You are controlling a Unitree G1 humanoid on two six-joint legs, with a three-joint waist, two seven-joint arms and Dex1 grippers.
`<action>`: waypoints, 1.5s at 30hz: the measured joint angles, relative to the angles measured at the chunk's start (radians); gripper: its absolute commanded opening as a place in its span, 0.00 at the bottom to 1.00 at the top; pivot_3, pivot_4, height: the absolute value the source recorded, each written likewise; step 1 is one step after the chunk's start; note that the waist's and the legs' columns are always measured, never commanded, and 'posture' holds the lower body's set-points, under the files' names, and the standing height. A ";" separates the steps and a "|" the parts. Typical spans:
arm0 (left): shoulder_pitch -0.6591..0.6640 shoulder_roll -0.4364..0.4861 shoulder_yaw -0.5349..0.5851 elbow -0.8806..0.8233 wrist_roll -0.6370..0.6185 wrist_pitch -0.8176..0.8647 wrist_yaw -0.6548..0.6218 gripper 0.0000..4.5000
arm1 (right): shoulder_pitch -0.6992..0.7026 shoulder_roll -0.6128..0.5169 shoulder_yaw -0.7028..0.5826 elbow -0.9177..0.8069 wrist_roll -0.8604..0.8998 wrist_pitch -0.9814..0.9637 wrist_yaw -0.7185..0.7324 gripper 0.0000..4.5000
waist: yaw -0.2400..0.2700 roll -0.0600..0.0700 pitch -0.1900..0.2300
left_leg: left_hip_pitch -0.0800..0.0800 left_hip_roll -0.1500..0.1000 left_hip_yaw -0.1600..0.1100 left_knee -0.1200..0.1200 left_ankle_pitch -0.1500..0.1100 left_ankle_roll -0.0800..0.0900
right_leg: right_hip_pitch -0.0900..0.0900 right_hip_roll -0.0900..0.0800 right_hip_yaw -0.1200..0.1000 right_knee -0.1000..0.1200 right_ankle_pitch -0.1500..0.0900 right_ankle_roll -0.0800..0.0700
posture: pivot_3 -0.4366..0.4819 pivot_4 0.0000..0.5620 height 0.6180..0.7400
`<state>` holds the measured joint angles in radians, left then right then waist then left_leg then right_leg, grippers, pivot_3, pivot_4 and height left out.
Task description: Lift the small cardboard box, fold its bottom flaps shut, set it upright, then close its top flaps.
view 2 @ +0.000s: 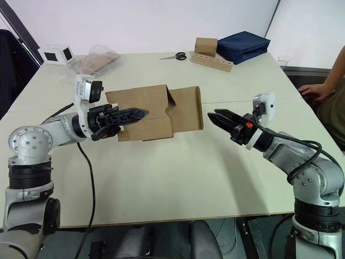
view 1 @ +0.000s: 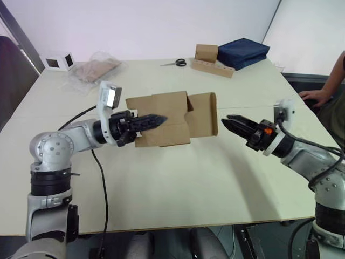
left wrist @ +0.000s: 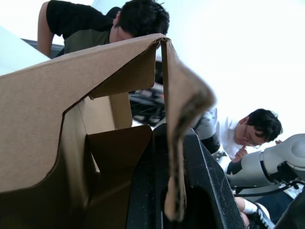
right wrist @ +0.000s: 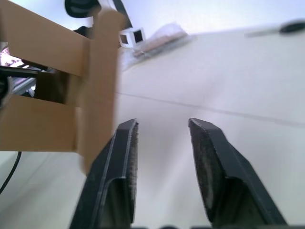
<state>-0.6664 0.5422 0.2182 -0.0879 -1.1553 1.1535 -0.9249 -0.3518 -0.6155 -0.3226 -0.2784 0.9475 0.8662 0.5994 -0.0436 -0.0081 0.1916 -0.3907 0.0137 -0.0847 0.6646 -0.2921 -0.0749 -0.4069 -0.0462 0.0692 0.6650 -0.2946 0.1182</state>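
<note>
One wall of small cardboard box (view 1: 167, 118) behind left gripper (view 1: 153, 121)

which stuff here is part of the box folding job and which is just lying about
Job: small cardboard box, shut in the left gripper; its flaps; open right gripper.

Lying about: scissors, blue bag, brown box on strip, plastic bag, small white box.

Two boxes (view 1: 171, 118) (view 1: 206, 53), one scissors (view 1: 176, 63)
</note>
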 measured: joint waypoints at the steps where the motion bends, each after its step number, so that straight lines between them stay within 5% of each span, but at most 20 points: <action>1: -0.003 0.000 0.000 -0.003 -0.009 0.001 0.006 0.00 | -0.009 0.002 0.000 0.038 0.008 0.002 0.021 0.39 | 0.000 0.000 0.000 | 0.000 0.000 0.000 0.000 0.000 0.000 | 0.000 0.000 0.000 0.000 0.000 0.000 | 0.48 0.27 1.00; 10: -0.005 -0.001 -0.002 -0.016 -0.037 0.002 0.044 0.00 | -0.038 0.030 0.044 0.061 0.101 0.062 0.111 0.39 | 0.001 0.000 0.000 | 0.000 0.000 0.000 0.000 0.000 0.000 | 0.000 0.000 0.000 0.000 0.000 0.000 | 0.48 0.27 1.00; 29: -0.008 -0.030 -0.007 -0.032 -0.056 -0.002 0.083 0.00 | -0.097 0.123 0.063 -0.061 0.414 0.130 -0.102 0.39 | 0.001 0.000 0.000 | 0.000 0.000 0.000 0.000 0.000 0.000 | 0.000 0.000 0.000 0.000 0.000 0.000 | 0.48 0.27 1.00; 45: -0.008 -0.030 -0.008 -0.011 -0.051 -0.011 0.078 0.00 | -0.096 0.105 0.086 -0.092 0.489 0.127 -0.151 0.39 | 0.001 0.000 0.000 | 0.000 0.000 0.000 0.000 0.000 0.000 | 0.000 0.000 0.000 0.000 0.000 0.000 | 0.48 0.27 1.00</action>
<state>-0.6743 0.5122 0.2107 -0.0989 -1.2063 1.1424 -0.8470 -0.4478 -0.5105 -0.2366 -0.3702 1.4362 0.9935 0.4486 -0.0429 -0.0080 0.1917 -0.3908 0.0139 -0.0849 0.6645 -0.2921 -0.0749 -0.4070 -0.0461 0.0691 0.6648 -0.2946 0.1183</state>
